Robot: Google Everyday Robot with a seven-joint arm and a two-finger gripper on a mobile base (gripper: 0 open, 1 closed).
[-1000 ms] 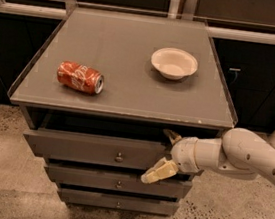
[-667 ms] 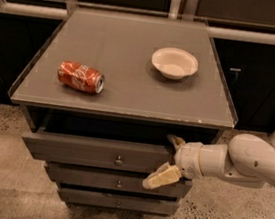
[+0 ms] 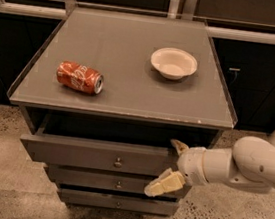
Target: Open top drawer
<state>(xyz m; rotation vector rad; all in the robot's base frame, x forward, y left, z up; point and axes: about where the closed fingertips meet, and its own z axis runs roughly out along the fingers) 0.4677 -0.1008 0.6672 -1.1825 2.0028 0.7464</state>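
The top drawer [image 3: 81, 153] is the widest dark grey drawer under the table top, with a small round metal knob [image 3: 118, 163] at centre. It stands pulled out a little, with a dark gap above its front. My gripper [image 3: 169, 165] is open at the right end of the drawer front. Its upper finger [image 3: 178, 146] is at the front's top edge. Its lower finger [image 3: 161, 183] hangs in front of the second drawer [image 3: 93, 180]. It holds nothing.
A red soda can [image 3: 79, 77] lies on its side on the grey table top [image 3: 124, 94]; a white bowl [image 3: 174, 63] stands to its right. A third, narrower drawer [image 3: 115, 201] is lowest. Dark cabinets stand behind; the floor is speckled.
The top drawer front has slid out a little toward the camera. My gripper has moved slightly down and right with it, staying open.
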